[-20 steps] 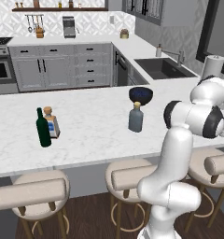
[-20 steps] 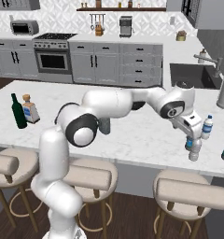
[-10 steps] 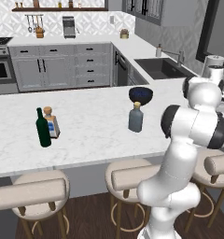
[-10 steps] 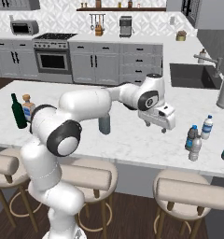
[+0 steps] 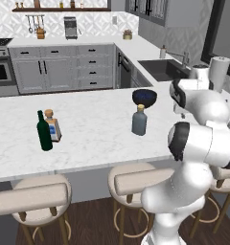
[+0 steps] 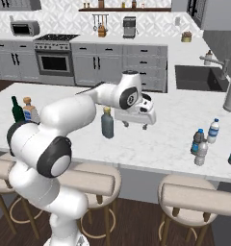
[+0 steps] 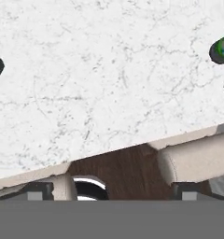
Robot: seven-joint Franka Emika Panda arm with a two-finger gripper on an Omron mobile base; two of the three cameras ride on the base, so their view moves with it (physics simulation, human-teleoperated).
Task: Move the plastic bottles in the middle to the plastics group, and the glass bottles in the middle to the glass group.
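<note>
Glass bottle (image 6: 107,123) sits center frame, gripper (image 6: 135,125) empty just right of it, fingers look apart. Swing in sloppy and the hand could tip it.

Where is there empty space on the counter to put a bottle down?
The widest bare marble lies between the green wine bottle with its cork-stoppered neighbour and the squat grey bottle. Another free stretch runs from the gripper toward the small plastic bottles. It is crowded around those bottles.
</note>
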